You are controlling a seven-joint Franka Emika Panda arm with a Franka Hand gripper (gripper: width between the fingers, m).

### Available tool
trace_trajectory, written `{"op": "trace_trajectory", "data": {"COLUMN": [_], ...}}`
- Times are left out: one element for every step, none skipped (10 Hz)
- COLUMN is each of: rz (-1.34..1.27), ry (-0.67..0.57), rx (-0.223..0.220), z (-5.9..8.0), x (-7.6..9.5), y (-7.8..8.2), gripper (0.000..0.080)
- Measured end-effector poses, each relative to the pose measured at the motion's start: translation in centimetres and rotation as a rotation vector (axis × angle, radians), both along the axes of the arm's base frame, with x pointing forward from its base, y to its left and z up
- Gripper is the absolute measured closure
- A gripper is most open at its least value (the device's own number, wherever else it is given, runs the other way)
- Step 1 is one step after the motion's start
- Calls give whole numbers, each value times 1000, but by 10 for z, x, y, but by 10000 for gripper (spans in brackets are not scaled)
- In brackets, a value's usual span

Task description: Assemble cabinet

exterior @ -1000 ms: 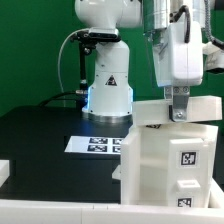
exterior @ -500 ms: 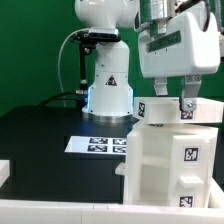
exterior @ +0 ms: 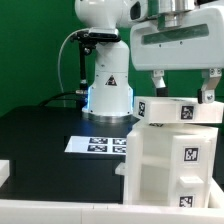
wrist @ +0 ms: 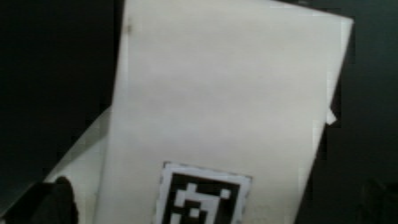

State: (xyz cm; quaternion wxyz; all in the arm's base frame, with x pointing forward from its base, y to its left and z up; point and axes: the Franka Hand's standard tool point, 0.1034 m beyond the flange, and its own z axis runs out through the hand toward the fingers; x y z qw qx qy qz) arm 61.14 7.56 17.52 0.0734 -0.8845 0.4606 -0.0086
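The cabinet (exterior: 170,165) is a tall white box with square tags, at the front on the exterior view's right. A white top piece (exterior: 168,110) with tags lies on it. My gripper (exterior: 183,93) hovers just over that top piece, its broad side to the camera and its two fingers (exterior: 155,84) far apart, so it is open and holds nothing. In the wrist view the white tagged top surface (wrist: 214,110) fills the picture below the gripper (wrist: 205,215), with one dark fingertip (wrist: 47,203) at the picture's edge.
The marker board (exterior: 95,144) lies flat on the black table (exterior: 40,140) in front of the robot base (exterior: 108,90). A white rim (exterior: 60,208) runs along the table's front edge. A green wall stands behind.
The gripper has turned about its vertical axis, from edge-on to broadside, and has risen a little from the cabinet's top. The cabinet has moved slightly.
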Motion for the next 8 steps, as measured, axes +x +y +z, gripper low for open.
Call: {"op": "trace_trajectory", "data": {"rz": [169, 316, 456, 556, 614, 674, 758, 993], "ry": [17, 18, 11, -11, -17, -22, -30, -46], "rx": [-22, -50, -73, -82, -87, -92, -99, -141], "z": [4, 8, 10, 11, 11, 10, 10, 15], "x": [-3, -3, -4, -3, -3, -3, -3, -1], "y": [1, 3, 7, 6, 5, 5, 4, 4], "gripper": [3, 3, 3, 3, 3, 3, 3, 3]}}
